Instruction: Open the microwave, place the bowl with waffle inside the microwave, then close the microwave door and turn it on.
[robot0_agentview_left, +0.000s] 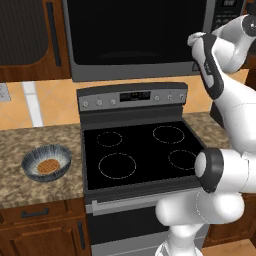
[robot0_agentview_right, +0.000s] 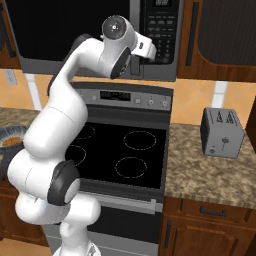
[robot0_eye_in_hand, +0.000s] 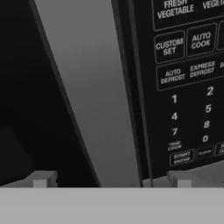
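Hand view shows the gripper (robot0_eye_in_hand: 111, 180) up close to the shut microwave door (robot0_agentview_left: 135, 35), jaws spread wide and empty, one fingertip either side of its long grey handle (robot0_eye_in_hand: 94, 96). Bowl (robot0_agentview_left: 46, 162) with waffle (robot0_agentview_left: 48, 164) sits on the worktop (robot0_agentview_left: 30, 145) left of the stove (robot0_agentview_left: 140, 150), space all around it.

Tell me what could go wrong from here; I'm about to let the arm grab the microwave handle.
1. The open gripper straddles the door handle, but the keypad sits right beside it; a finger drifting sideways might press a button.
2. The handle runs tilted between the fingertips, so the grip may close unevenly and slip.
3. The bowl with the waffle sits far left of the stove, so fetching it needs a wide swing.
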